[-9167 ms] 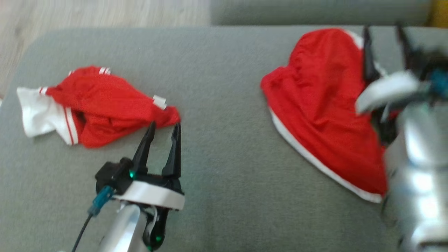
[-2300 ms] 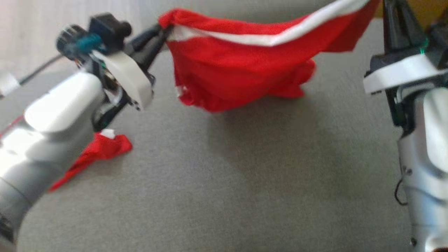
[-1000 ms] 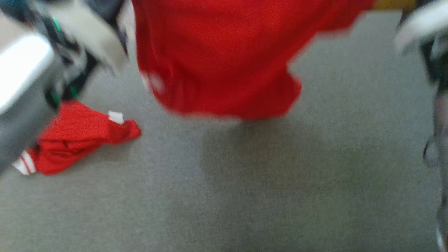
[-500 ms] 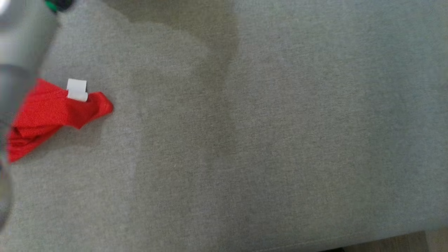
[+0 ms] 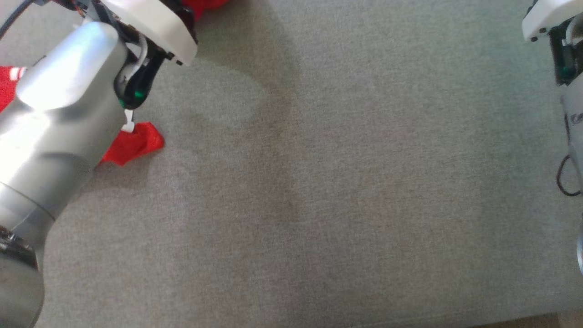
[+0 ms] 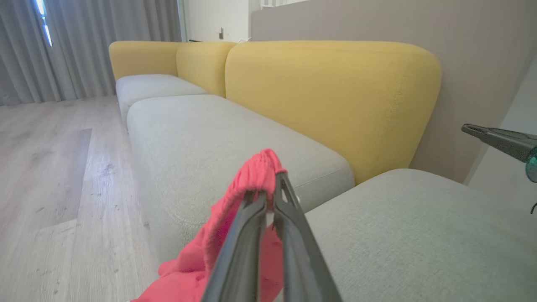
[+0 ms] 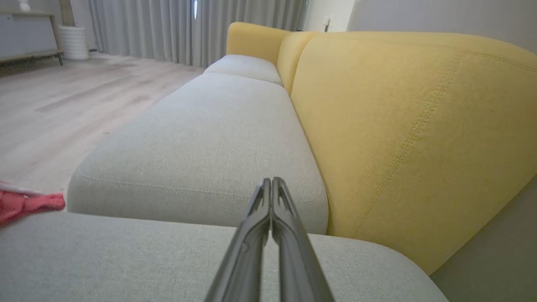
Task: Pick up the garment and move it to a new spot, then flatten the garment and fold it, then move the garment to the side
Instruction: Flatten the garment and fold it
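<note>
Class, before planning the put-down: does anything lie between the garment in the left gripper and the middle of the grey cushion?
Nothing visible does. The garment hangs from the shut left gripper; the cushion is bare in the middle. A second garment lies at its left, partly under that arm.

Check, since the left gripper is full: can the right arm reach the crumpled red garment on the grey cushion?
Unlikely: the garment lies far left, partly under the left forearm; the right arm sits far right.

No lettering, brand or number can be read anywhere; the white tag on the lying red cloth is too small to read.
</note>
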You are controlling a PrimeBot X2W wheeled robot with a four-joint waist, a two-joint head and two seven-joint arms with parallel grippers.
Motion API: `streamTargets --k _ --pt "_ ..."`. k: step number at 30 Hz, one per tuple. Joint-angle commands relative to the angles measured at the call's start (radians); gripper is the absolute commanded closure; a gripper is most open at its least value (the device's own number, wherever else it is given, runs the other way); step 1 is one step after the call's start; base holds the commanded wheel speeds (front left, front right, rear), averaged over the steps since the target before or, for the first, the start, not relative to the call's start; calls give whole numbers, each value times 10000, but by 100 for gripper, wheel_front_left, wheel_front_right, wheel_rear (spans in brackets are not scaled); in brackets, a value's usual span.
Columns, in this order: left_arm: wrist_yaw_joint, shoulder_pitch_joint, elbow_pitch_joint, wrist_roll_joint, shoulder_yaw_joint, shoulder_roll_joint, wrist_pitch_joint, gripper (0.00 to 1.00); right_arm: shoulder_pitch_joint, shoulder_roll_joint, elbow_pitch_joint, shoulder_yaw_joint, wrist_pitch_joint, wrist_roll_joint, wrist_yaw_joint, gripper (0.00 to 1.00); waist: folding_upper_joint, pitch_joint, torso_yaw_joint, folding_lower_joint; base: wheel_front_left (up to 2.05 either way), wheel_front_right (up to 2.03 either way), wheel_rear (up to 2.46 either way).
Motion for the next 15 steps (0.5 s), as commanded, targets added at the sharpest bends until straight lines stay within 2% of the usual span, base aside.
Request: streamTargets --k 1,2,3,9,15 --pt "-54 -347 -353 -99 247 330 -146 100 161 124 -211 17 -143 369 -7 100 0 -282 -37 1 0 0 0" --pt "-54 -323 -430 -136 237 315 -176 100 248 169 -204 -1 -164 484 -7 56 0 -400 -75 1 0 0 0" --pt "-55 -292 -568 -200 232 266 -223 100 484 404 -230 -21 -195 770 -7 0 0 -669 -195 1 0 0 0" --pt "-56 -283 -751 -274 137 176 -211 100 1255 1031 -908 -159 -235 1470 -7 0 0 -1327 -770 1 0 0 0" --pt "-56 -289 -874 -341 -50 -54 102 100 2599 1618 -2239 -455 -240 1921 -7 0 0 -1808 -1647 1 0 0 0"
